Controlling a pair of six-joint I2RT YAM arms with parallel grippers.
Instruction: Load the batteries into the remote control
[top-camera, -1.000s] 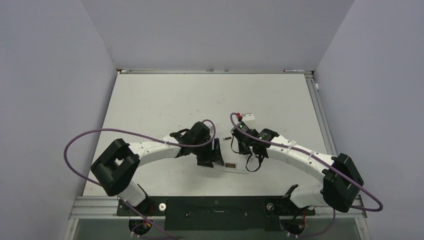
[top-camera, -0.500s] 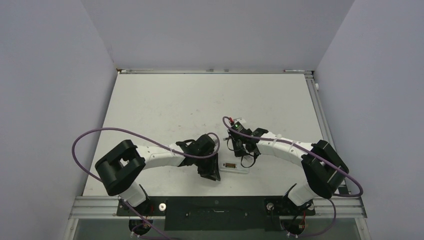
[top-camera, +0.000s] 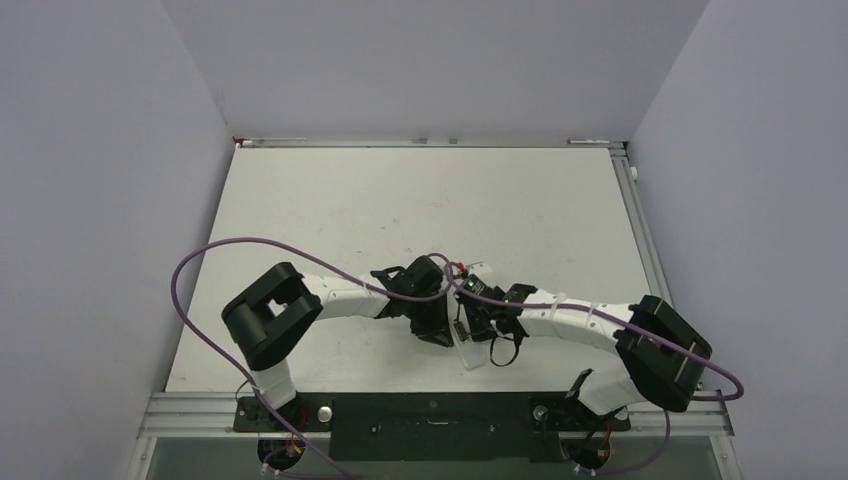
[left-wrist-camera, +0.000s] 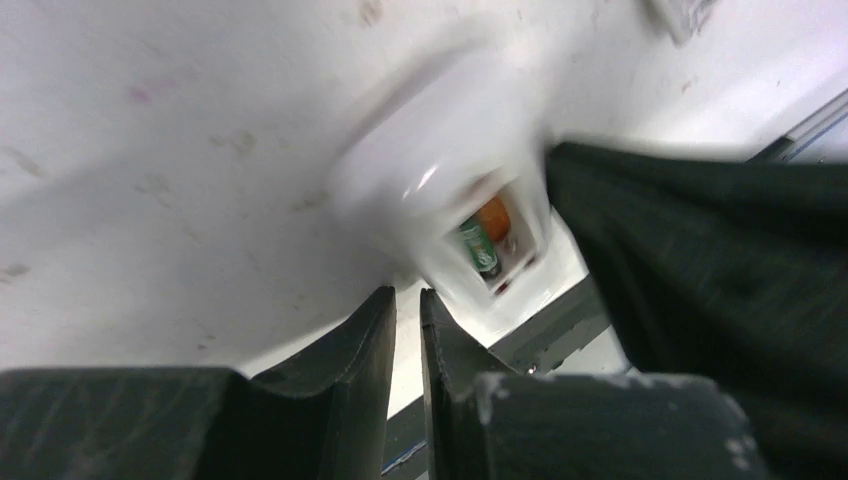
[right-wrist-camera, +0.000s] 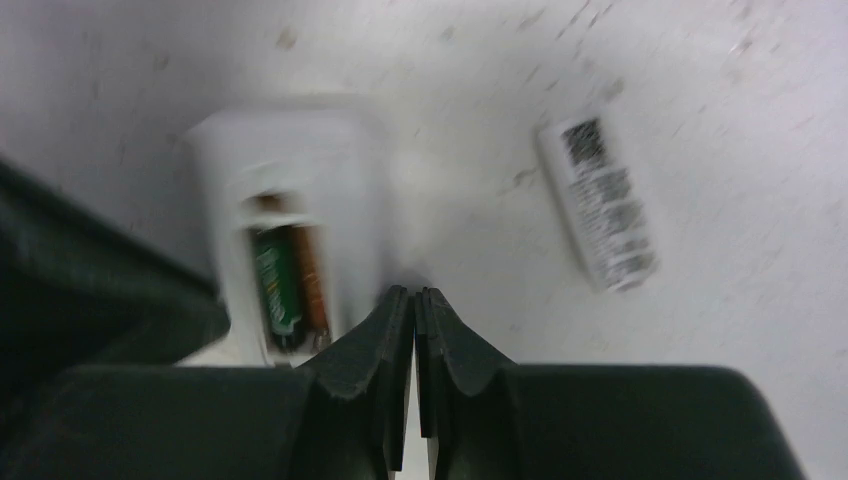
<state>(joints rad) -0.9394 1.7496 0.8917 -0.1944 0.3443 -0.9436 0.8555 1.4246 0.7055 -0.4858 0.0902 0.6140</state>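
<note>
Batteries (right-wrist-camera: 285, 280) sit in the remote control (right-wrist-camera: 350, 190); beside it we see left gripper (left-wrist-camera: 408, 320) and right gripper (right-wrist-camera: 414, 310) pinched together, empty, perhaps for nudging.

1. The overhead view is evenly, softly lit; only faint shadows are cast on the pale matte tabletop (top-camera: 330, 200).
2. The white rectangular plastic remote control (left-wrist-camera: 440, 180) is smeared by motion blur in the left wrist view.
3. The right wrist view is softened likewise.

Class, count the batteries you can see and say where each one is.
2. The green battery and the orange battery lie side by side in the open slot of the remote control. Others may be hidden.
</note>
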